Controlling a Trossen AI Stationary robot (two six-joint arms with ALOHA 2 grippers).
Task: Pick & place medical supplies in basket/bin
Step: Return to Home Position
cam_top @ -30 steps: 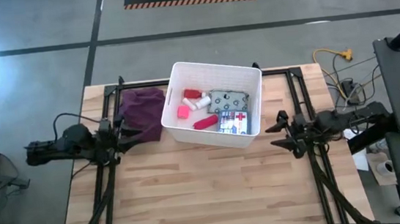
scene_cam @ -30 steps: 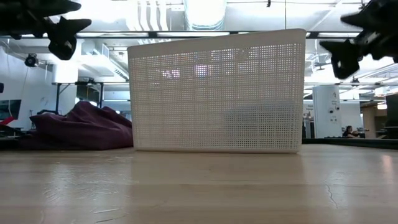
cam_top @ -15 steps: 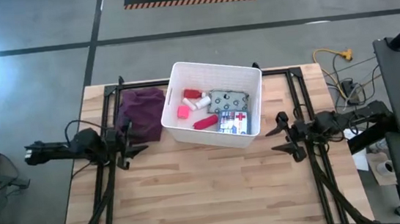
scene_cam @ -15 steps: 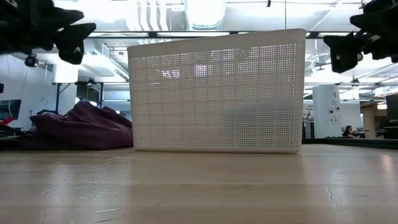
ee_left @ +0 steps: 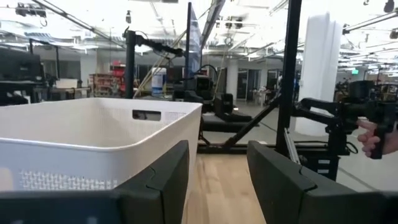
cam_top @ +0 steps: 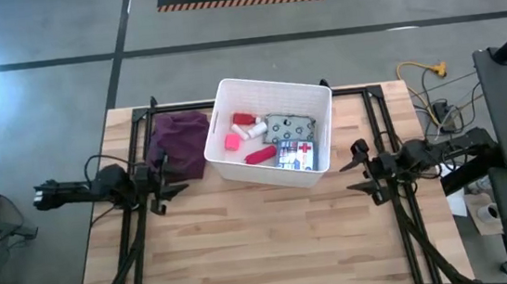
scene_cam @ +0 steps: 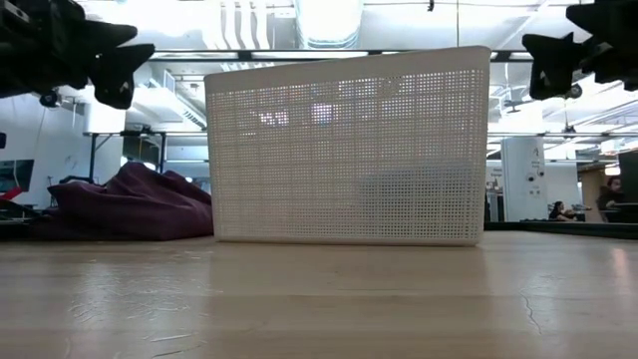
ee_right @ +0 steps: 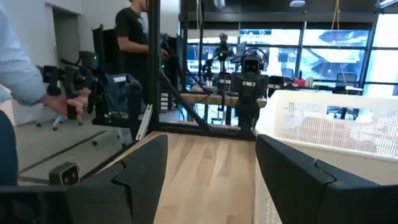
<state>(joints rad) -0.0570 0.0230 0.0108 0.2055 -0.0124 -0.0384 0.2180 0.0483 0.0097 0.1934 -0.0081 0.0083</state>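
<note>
- Now the white bin (cam_top: 271,83) sits upper centre of the high view, with the first-aid box (cam_top: 296,154) inside it.
- Left gripper (cam_top: 173,178), centre left: fingers apart, empty.
- Right gripper (cam_top: 354,168), centre right: fingers apart, empty.

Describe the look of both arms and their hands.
Both arms are matte black and slender, built of jointed segments. A thin black cable loops off the left arm. The left hand and right hand each end in two broad, flat, angular dark fingers. Small pale markings show on the left arm.
</note>
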